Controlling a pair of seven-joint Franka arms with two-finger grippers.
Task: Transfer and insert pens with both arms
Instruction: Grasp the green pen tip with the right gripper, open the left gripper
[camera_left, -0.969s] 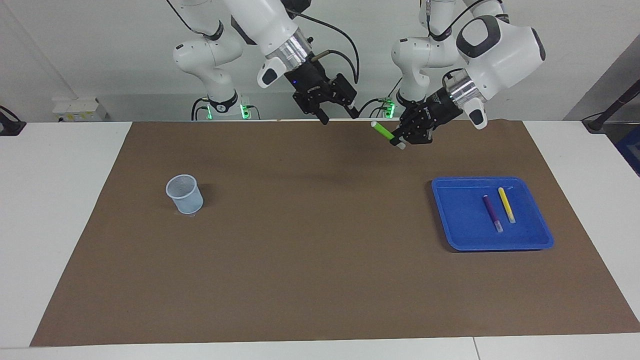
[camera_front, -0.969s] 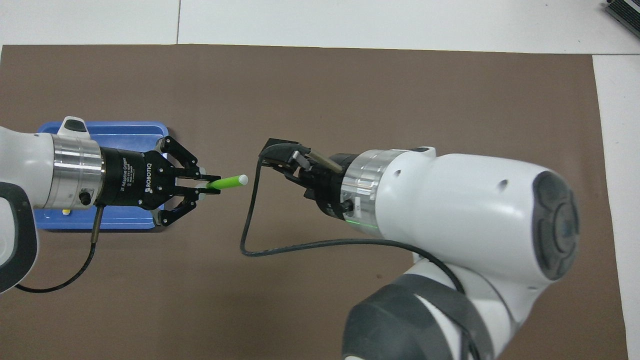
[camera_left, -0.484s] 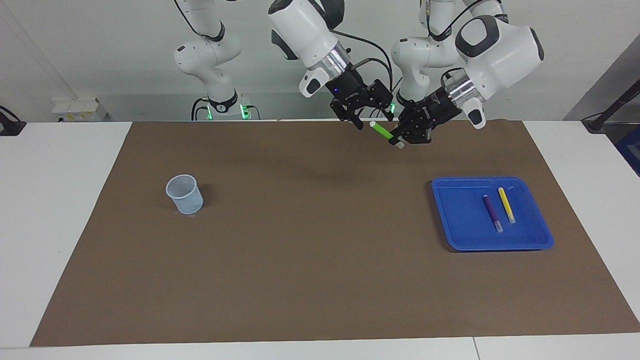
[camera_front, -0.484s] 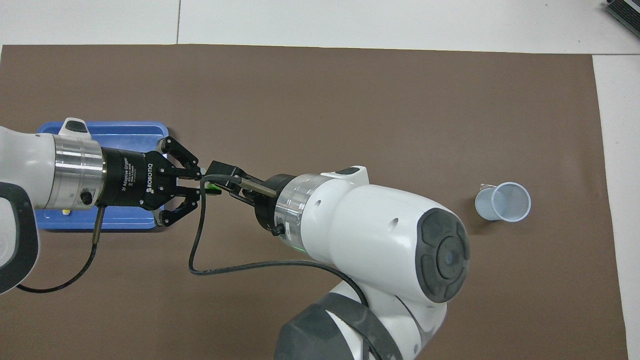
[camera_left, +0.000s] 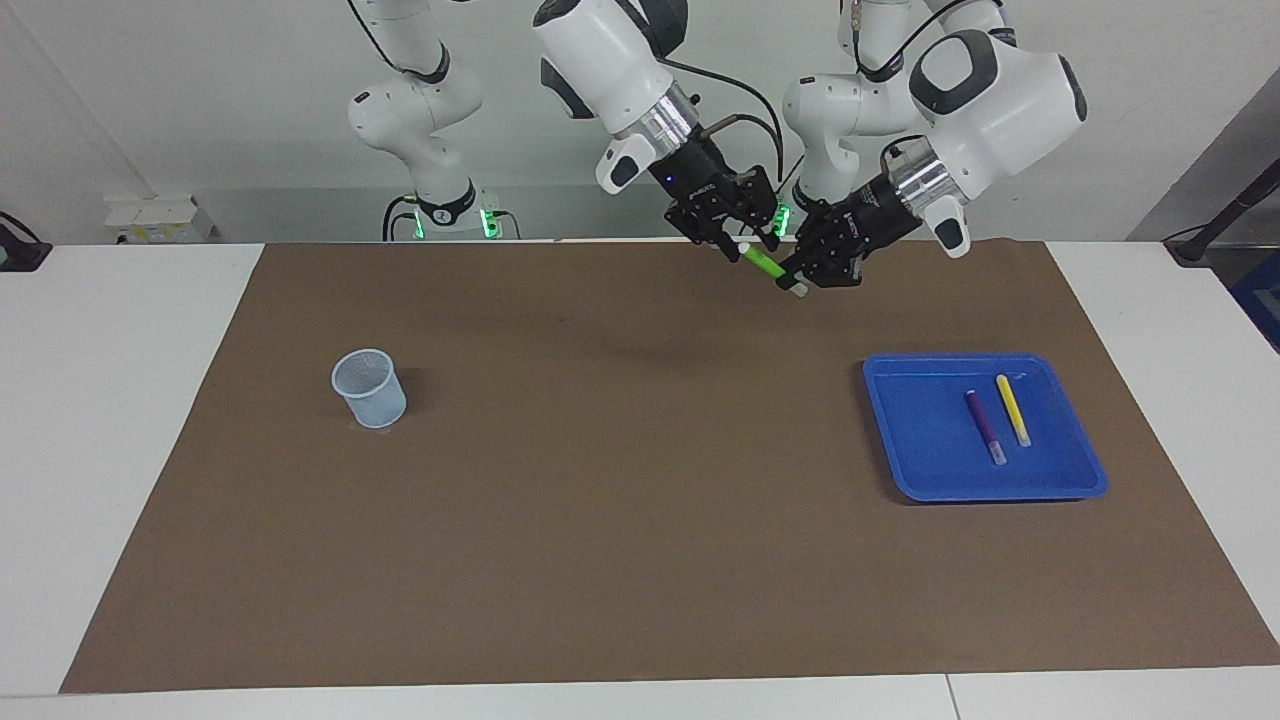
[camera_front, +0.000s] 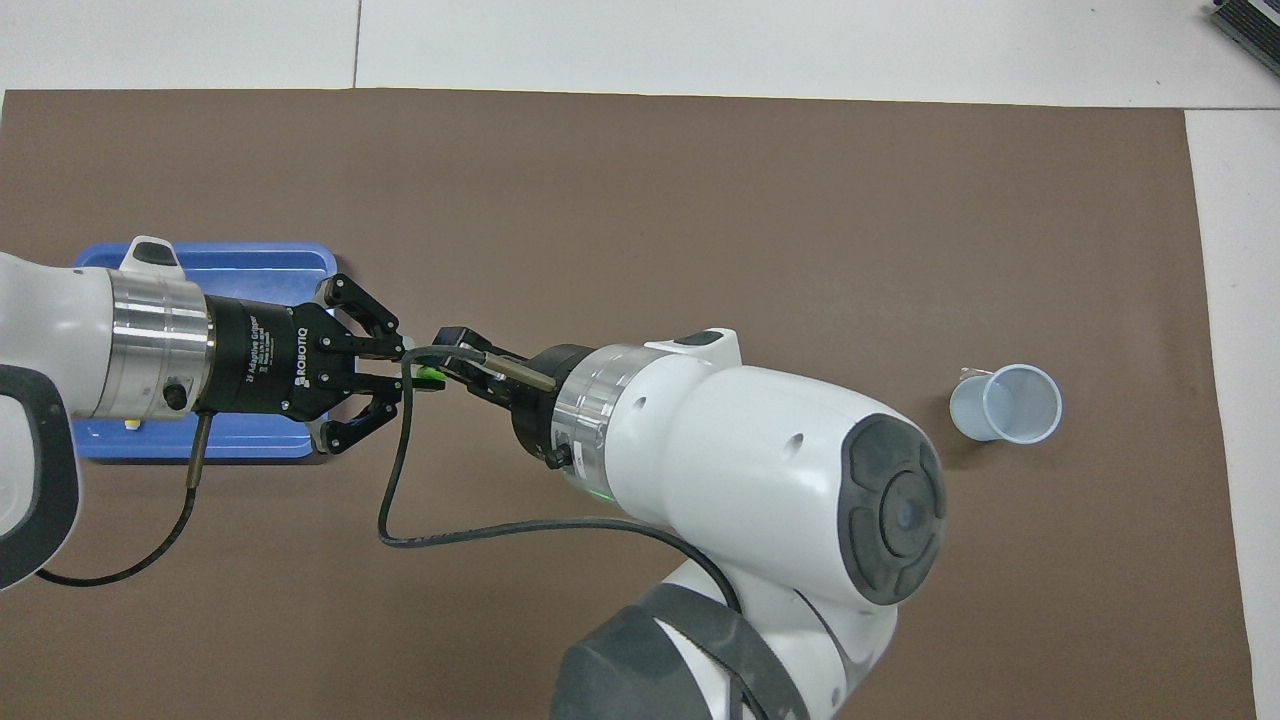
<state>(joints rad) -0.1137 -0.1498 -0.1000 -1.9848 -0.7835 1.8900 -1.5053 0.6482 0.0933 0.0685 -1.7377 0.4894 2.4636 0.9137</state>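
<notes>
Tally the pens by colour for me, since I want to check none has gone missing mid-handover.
Green pen: 1
Purple pen: 1
Yellow pen: 1
Total: 3

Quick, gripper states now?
Left gripper: shut on green pen.
Right gripper: at the pen's free end; grip cannot be told.
</notes>
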